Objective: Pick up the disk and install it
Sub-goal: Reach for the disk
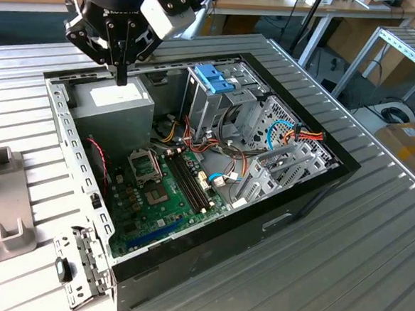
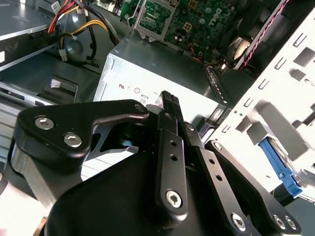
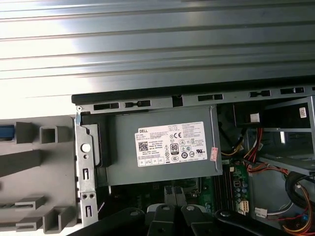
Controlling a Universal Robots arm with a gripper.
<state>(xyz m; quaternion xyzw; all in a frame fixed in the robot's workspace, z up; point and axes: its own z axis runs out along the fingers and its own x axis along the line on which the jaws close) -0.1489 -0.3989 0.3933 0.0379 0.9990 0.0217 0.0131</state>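
Your black two-fingered gripper hangs point-down with its fingers clenched tight against each other and nothing between them. Its tip sits just over the grey metal power-supply box, above the box's white label; you cannot tell from these views whether it touches.

The box fills one corner of the open black desktop computer case. Beside it on the case floor lies the green motherboard, with bundles of red, yellow and orange wires running towards the silver metal drive cage. The cage carries a blue plastic handle on top.

Past the case's perforated silver side rail, grey plastic fixture blocks stand on the ribbed metal table.

In the second wrist view, a blue plastic strip with a sliver of silver metal next to it rests among those blocks. This looks like the edge of the disk, the flat silver-grey drive in its blue frame, though too little shows to be sure. It lies outside the case, well apart from the gripper.
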